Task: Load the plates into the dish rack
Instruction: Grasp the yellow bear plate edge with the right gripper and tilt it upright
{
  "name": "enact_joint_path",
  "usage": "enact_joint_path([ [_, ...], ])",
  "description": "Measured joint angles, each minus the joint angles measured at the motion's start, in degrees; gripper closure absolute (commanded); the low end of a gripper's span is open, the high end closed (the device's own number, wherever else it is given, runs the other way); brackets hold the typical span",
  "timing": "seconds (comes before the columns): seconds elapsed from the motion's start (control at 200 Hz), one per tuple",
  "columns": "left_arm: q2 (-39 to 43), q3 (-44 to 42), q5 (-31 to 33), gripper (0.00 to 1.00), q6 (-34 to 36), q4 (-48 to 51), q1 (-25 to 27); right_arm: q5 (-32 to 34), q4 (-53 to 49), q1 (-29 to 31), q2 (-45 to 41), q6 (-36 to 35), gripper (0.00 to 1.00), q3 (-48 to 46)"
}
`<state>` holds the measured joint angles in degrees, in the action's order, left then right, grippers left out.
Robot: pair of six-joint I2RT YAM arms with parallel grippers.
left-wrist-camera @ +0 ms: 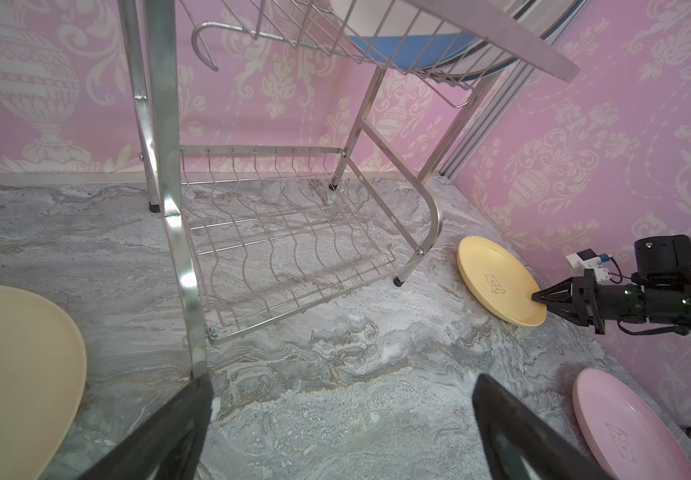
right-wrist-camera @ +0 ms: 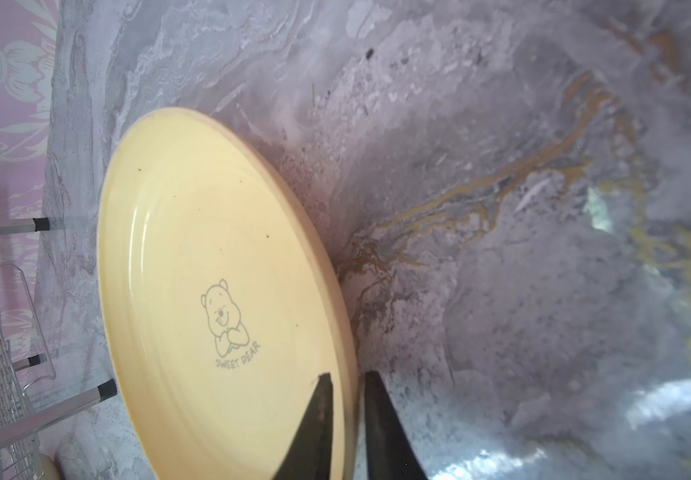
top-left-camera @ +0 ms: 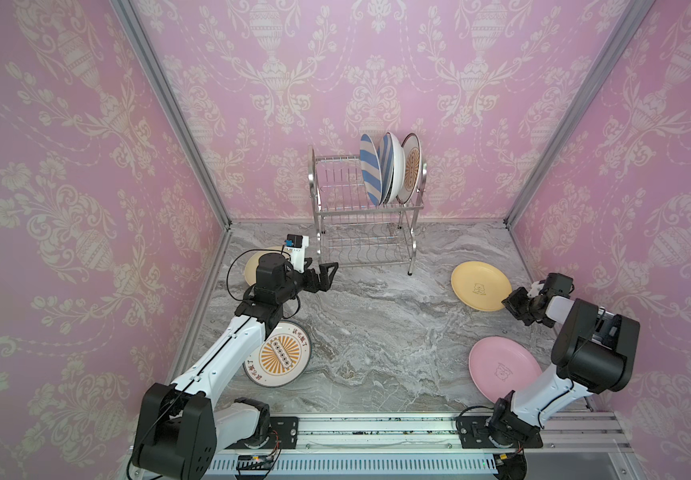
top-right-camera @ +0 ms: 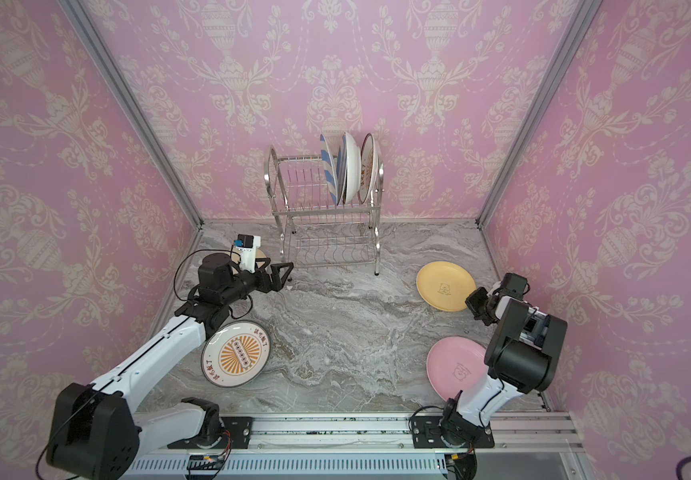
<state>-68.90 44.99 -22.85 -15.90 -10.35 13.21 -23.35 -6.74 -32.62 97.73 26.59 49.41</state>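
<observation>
Yellow plate [right-wrist-camera: 211, 249], smooth, round, glossy, rim pinched by right hand [right-wrist-camera: 348, 374], left hand [left-wrist-camera: 341, 377] spread

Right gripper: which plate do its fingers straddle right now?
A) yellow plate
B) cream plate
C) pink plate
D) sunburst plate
A: in the right wrist view the right gripper has its fingers on either side of the rim of the yellow plate.

A grey marbled tabletop [top-left-camera: 377, 332] sits enclosed by pink damask-papered walls [top-left-camera: 65, 166] and aluminium corner posts [top-left-camera: 169, 104].
</observation>
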Motion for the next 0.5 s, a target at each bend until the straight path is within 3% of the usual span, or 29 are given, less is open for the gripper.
enact_joint_path([
  [0.3, -1.8, 3.4, 0.9, 0.01, 2.0, 0.1, -2.9, 1.0, -0.8, 0.0, -0.3, -0.7, 1.0, -0.2],
  [0.5, -1.8, 3.4, 0.4, 0.01, 3.1, -0.3, -6.3, 1.8, -3.1, 0.0, -2.5, -1.1, 1.0, -0.4],
])
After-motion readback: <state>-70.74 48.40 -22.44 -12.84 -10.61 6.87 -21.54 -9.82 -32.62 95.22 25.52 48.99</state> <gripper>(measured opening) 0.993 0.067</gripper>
